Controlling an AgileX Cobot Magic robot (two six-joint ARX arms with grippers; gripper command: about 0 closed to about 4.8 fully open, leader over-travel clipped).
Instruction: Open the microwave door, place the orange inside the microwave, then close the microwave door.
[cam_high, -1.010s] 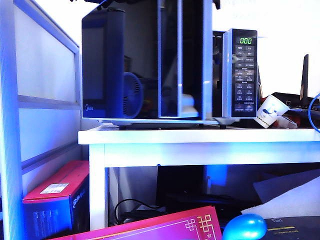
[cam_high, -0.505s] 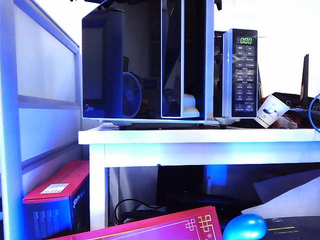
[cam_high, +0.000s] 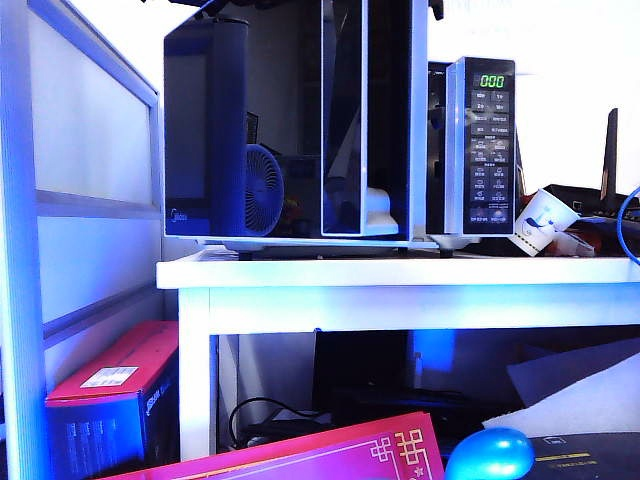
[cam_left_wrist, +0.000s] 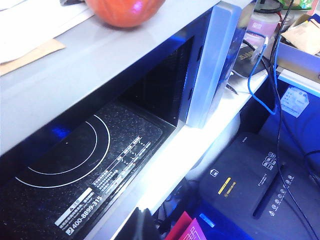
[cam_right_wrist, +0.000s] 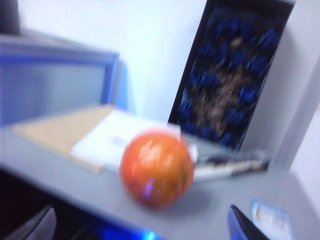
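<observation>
One microwave (cam_high: 330, 130) stands on the white counter (cam_high: 400, 272), its door (cam_high: 205, 130) swung open and one orange (cam_right_wrist: 156, 167) resting on its grey top. The display reads "000"; "400-8899-315" is printed on the cavity floor. The right pincer (cam_right_wrist: 140, 225) is spread wide, fingers either side just short of the orange. The left pincer is shut; its camera looks into the cavity.
</observation>
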